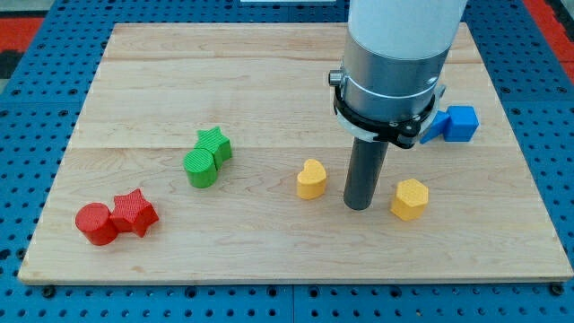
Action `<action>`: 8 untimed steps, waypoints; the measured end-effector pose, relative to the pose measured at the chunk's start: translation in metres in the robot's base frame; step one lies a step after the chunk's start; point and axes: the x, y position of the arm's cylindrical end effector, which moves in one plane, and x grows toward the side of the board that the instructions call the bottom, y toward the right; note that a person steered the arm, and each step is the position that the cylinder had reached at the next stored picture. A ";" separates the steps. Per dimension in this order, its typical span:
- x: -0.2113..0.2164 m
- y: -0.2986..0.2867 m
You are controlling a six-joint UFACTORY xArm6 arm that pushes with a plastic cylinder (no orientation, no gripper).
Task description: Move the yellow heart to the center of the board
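My tip [360, 205] rests on the tabletop [269, 81], between the yellow heart [311, 179] at the view's left and a yellow hexagon [410, 198] at the view's right, near both and touching neither. I carry no gripper, only this rod, holding nothing. The heart sits just below and right of the board's middle.

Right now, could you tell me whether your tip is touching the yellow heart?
Apart: the camera view shows bare wood between my tip and the yellow heart.
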 end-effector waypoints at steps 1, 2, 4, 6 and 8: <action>0.034 -0.009; 0.039 -0.009; 0.019 -0.026; 0.012 -0.037; -0.052 -0.046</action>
